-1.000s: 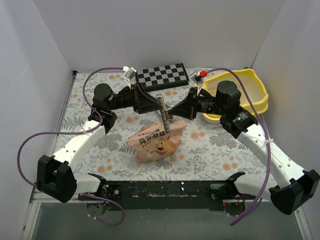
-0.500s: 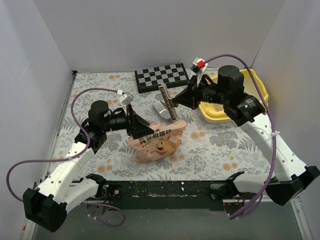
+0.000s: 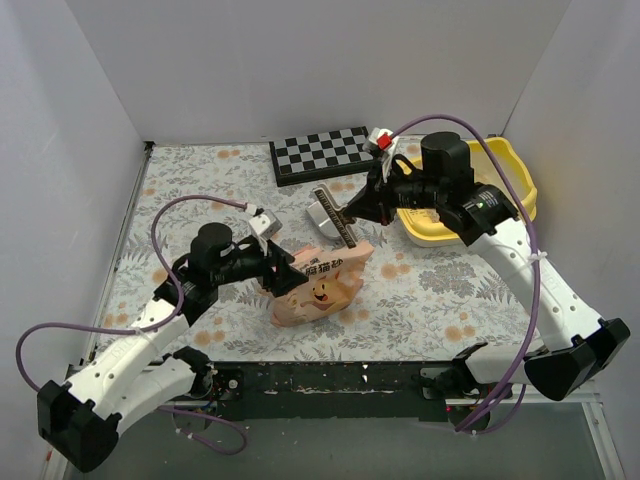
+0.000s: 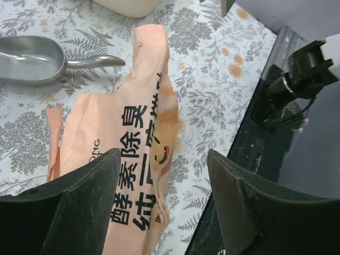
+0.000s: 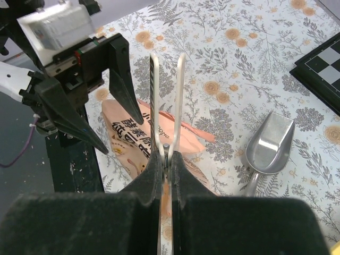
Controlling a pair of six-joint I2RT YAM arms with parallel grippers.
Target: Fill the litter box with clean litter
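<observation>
While our right claw [image 5: 166,159] grips the long clip [image 5: 180,90], seemingly off the orange bag [image 4: 133,122], our left claw [image 4: 162,159] hangs released above it near the front edge of the desk [image 3: 430,300]. Toward the far right corner, the litter box [image 3: 512,162] shows tan litter we can see; pouring looks done.

**A:** Where is there room around the peach-orange crinkled bag [image 3: 318,288]?

**B:** Right of it, open floral tabletop [image 3: 430,290]. The left gripper [image 3: 287,277], jaws wide, crowds its left. Behind it are a silver metal scoop [image 5: 270,144] and the right gripper [image 3: 350,217], pinching a long white clip [image 3: 332,210].
</observation>
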